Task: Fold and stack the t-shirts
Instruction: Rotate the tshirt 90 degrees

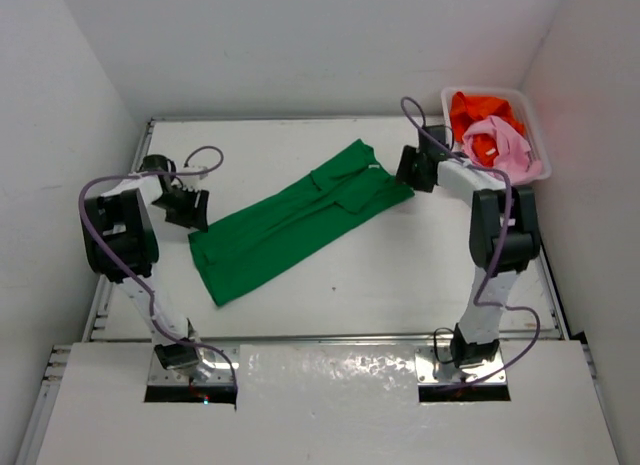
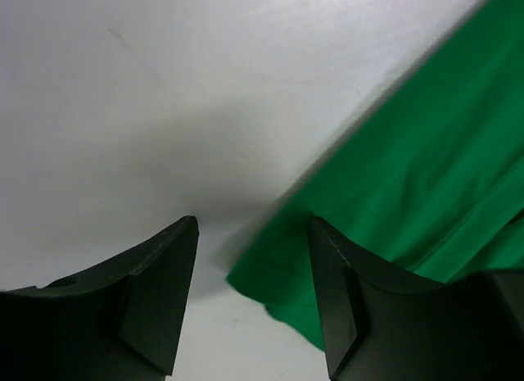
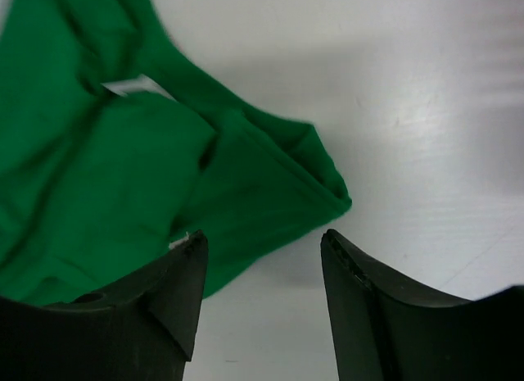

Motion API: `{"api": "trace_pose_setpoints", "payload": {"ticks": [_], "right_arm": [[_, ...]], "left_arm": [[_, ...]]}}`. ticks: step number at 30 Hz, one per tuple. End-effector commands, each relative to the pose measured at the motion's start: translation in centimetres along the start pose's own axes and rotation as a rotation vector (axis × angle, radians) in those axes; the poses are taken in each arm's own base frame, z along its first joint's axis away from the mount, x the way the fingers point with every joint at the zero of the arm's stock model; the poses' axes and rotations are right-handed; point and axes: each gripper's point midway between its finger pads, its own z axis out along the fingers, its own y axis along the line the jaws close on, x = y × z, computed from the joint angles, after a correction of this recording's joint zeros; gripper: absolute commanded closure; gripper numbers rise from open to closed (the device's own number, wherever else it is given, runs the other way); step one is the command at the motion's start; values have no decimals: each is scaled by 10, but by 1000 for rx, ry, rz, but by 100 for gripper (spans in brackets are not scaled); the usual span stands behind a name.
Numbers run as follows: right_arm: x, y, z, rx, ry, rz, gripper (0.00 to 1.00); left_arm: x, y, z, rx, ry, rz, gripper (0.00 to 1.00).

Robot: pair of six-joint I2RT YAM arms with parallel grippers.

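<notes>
Top external: we log green t-shirt (image 1: 295, 220) lying diagonally toward the far-right corner; left gripper (image 1: 197, 218), right gripper (image 1: 405, 173) both released at its ends.

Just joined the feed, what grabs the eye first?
The green t-shirt lies in a long diagonal strip mid-table, the open left tool at its hem corner, the open right tool at its shoulder. The orange t-shirt and pink t-shirt sit in the white basket, far right.
</notes>
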Motion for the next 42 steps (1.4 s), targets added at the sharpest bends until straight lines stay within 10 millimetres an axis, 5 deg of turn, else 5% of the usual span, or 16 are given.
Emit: {"api": "trace_pose_setpoints", "payload": {"ticks": [1,6,10,16,20,23,25,29,30,31,33,34,37,39,40,42], "right_arm": [[43,-10,22,47,142,69,44],[63,-15,57,68,200,105,50],[72,-8,93,30,246,119,68],[4,20,164,-41,120,122,96],[-53,45,212,-154,-69,218,82],[-88,58,225,-229,-213,258,41],[-106,62,215,-242,-262,249,5],[-135,61,165,-237,-297,147,1],[-121,51,160,-204,-253,132,1],[-147,59,122,-214,-305,89,1],[-121,49,102,-169,-227,72,1],[-137,53,60,-171,-262,70,1],[-60,31,29,-83,-102,79,1],[19,42,-25,-97,-21,-1,1],[18,40,-25,-86,-25,-3,1],[79,58,-57,-129,49,-71,1]], "left_arm": [[-7,-6,0,-3,-37,19,46],[24,-16,5,1,1,30,51],[57,-27,11,26,67,30,85],[116,-79,10,220,156,163,98],[154,-128,19,297,258,472,89],[180,-164,30,372,352,571,85],[172,-171,32,385,347,580,82],[171,-174,24,398,316,613,82],[176,-172,22,392,322,610,82],[170,-168,20,359,297,623,81],[167,-159,15,332,272,595,78],[161,-156,11,319,244,584,75],[137,-129,-2,247,147,467,69],[111,-111,-15,196,57,377,65],[109,-109,-19,187,42,355,64],[94,-106,-29,156,-24,339,63]]}}
